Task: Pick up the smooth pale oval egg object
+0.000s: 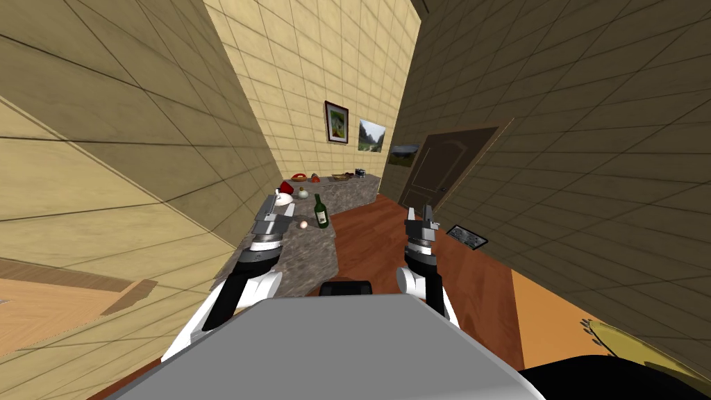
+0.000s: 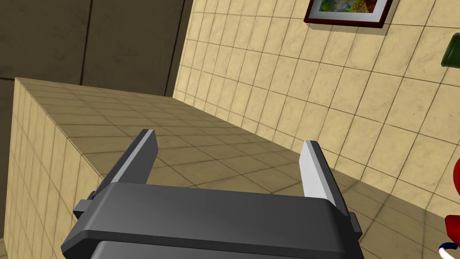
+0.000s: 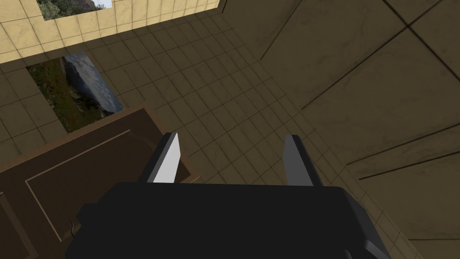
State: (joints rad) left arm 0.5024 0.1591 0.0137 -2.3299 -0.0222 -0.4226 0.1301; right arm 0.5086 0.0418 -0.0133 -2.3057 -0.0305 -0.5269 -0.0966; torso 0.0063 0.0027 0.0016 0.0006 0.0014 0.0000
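Although both have fingers parted, the left end effector (image 1: 269,207) is nearer: the egg (image 1: 303,224) lies on the bench (image 1: 309,258) just to its right, beside the bottle (image 1: 320,212); the right end effector (image 1: 421,214) hangs well apart.

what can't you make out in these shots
- Egg: head view, too small to show its surface.
- Far things at the counter's end: head view, too small to name.
- Red thing: left wrist view, cut off by the picture's edge.
- Green thing: same view, cut off by the edge.
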